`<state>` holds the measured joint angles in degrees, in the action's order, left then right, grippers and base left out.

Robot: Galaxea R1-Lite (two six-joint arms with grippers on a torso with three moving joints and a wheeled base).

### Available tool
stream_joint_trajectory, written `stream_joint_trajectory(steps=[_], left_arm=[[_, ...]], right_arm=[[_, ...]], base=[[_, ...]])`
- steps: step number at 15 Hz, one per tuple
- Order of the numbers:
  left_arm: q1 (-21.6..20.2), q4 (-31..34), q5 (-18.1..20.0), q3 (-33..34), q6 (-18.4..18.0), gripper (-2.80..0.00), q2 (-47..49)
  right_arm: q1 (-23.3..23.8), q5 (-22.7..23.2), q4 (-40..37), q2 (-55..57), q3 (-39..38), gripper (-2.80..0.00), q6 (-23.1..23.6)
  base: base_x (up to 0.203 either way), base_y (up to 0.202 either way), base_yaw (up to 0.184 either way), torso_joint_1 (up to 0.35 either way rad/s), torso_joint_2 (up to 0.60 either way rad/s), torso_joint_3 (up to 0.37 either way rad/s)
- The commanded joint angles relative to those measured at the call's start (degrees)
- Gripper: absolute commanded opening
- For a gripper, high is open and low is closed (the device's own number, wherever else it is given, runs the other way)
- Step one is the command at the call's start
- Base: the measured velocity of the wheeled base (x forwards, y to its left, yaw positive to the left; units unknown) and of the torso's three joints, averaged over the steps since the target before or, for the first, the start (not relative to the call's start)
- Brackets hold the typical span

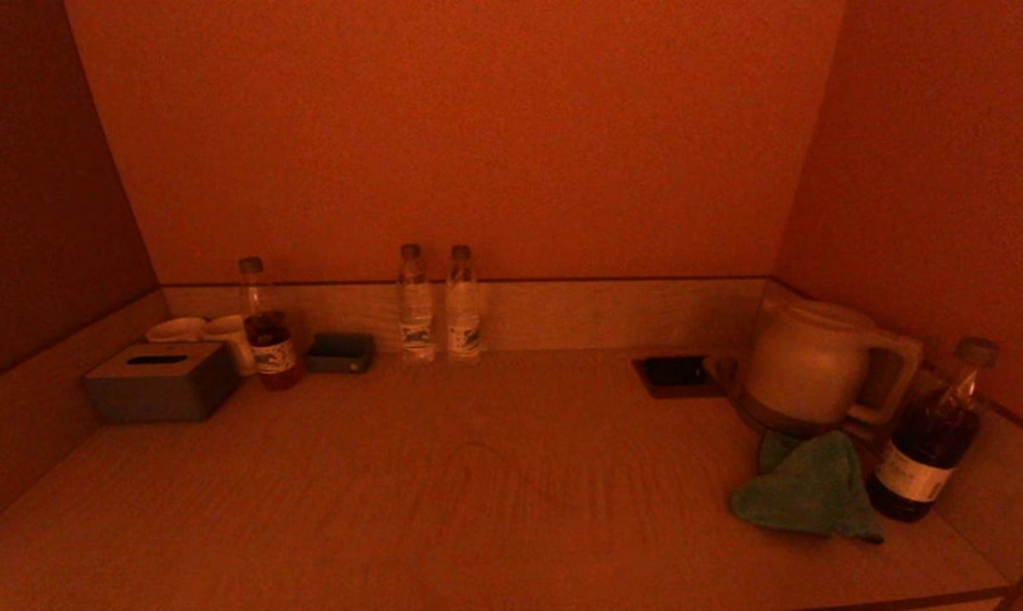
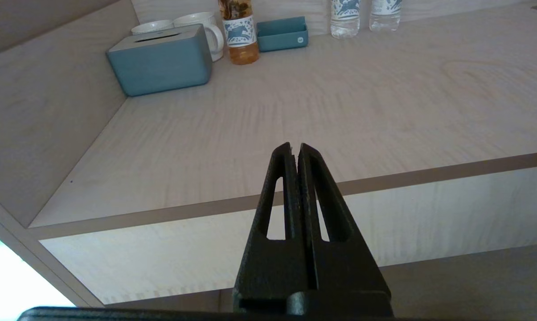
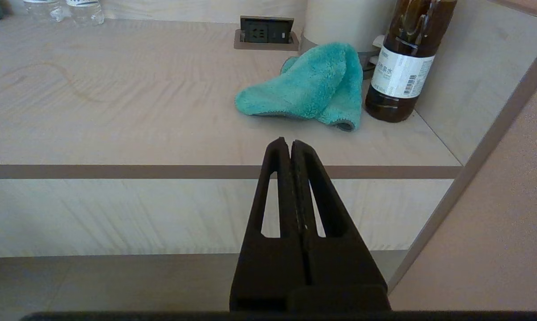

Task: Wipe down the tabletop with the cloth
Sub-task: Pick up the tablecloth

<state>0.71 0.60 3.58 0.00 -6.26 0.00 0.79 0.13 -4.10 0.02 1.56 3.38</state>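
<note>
A crumpled teal cloth (image 1: 808, 496) lies on the pale wooden tabletop (image 1: 477, 492) at the right, between a white kettle and a dark bottle; it also shows in the right wrist view (image 3: 306, 87). My right gripper (image 3: 289, 143) is shut and empty, held in front of the table's front edge, short of the cloth. My left gripper (image 2: 294, 147) is shut and empty, held in front of the table's front edge on the left side. Neither gripper shows in the head view.
A white kettle (image 1: 804, 365), a dark bottle (image 1: 931, 441) and a socket plate (image 1: 677, 373) stand at the right. Two water bottles (image 1: 439, 305) stand at the back wall. A tissue box (image 1: 163, 382), mugs (image 1: 210, 335), a tea bottle (image 1: 266, 327) and a small tray (image 1: 341, 352) sit at the left.
</note>
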Motion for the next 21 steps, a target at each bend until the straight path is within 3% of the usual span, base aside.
stream_joint_trajectory(steps=[1, 21], left_arm=[[0.0, 0.0, 0.0, 0.0, -0.1, -2.80, 0.0], [0.0, -0.1, 0.0, 0.0, 0.6, -2.80, 0.0]], right_arm=[[0.0, 0.0, 0.1, 0.1, 0.0, -2.80, 0.1], [0.0, 0.2, 0.1, 0.1, -0.1, -2.80, 0.4]], base=[[0.000, 0.000, 0.000, 0.000, 0.00, 0.000], [0.000, 0.000, 0.000, 0.000, 0.00, 0.000]])
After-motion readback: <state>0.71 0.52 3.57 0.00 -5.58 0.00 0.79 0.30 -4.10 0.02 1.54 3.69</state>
